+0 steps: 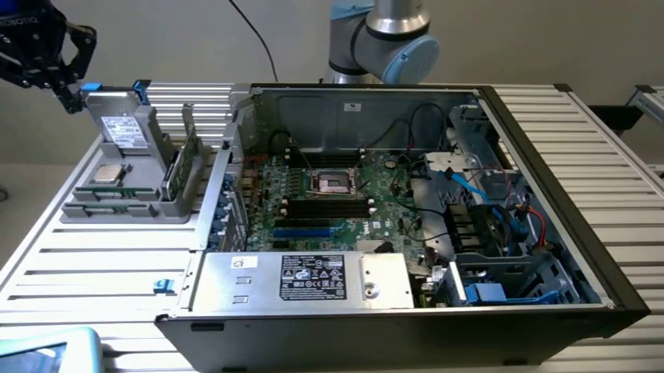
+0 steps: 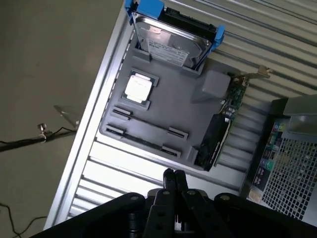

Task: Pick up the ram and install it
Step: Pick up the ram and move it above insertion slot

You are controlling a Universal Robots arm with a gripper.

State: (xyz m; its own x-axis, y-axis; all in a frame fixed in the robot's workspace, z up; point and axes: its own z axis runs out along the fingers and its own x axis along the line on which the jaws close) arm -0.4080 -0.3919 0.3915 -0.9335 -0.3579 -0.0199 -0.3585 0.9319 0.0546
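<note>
Tray: grey moulded plastic parts tray point(image 2: 173, 99), landmark for the rest; grooves and pockets keep each part upright for a clean grab.
Ram: slim green circuit-board stick point(image 1: 106, 208), apparently on edge in tray's front groove; hard to make out.
Gripper: black two-finger gripper point(image 2: 173, 174) high off tray's end where silver hard drive in blue caddy point(image 1: 124, 128) stands, well apart from tray; fingers pressed together, gripping nothing.
Case: open black computer case point(image 1: 415, 334) beside tray, side off, black memory slots point(image 1: 326, 206) exposed for insertion from above.

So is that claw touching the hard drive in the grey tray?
Apart. In the wrist view the shut gripper points down from well clear of the hard drive, with much of the grey tray lying between them.
</note>
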